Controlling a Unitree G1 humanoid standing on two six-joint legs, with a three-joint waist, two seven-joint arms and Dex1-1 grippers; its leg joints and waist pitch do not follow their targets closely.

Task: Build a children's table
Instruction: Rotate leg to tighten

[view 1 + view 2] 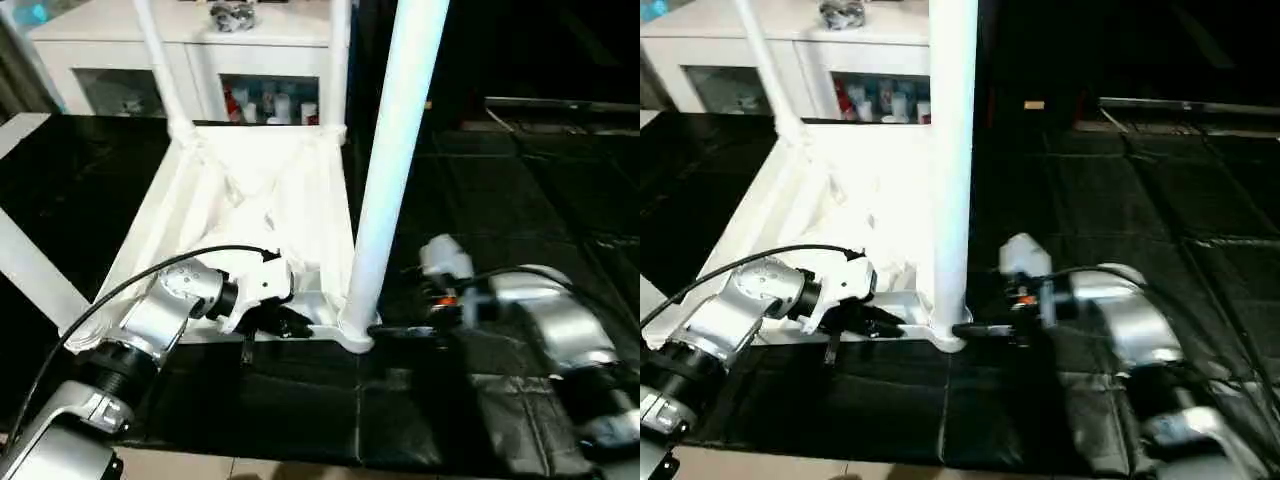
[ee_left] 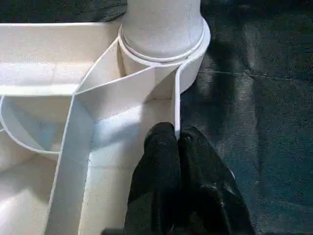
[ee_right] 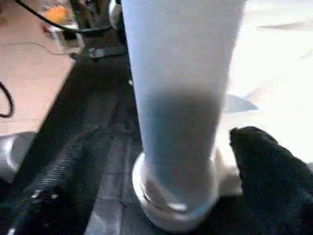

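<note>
Table: large white ribbed plastic tabletop (image 1: pixel 240 200) is laid upside down on black padded mat (image 1: pixel 520 200) | Progress: 4 tapered white tube legs are seen seated; near leg (image 1: pixel 392 150) stands in its corner socket (image 2: pixel 193 58) | Left gripper (image 2: pixel 178 147): clenched on tabletop's edge wall beside that socket | Right gripper (image 3: pixel 266 166): beside socket, fingers apart, whether closing cannot be told | Surroundings: white glass-door cabinet (image 1: pixel 200 60) beyond tabletop; nothing is seen obstructing.

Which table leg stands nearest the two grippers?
The thick leg in the near corner socket, between both grippers; two other legs stand at the far corners by the cabinet, and one at the near left corner.
</note>
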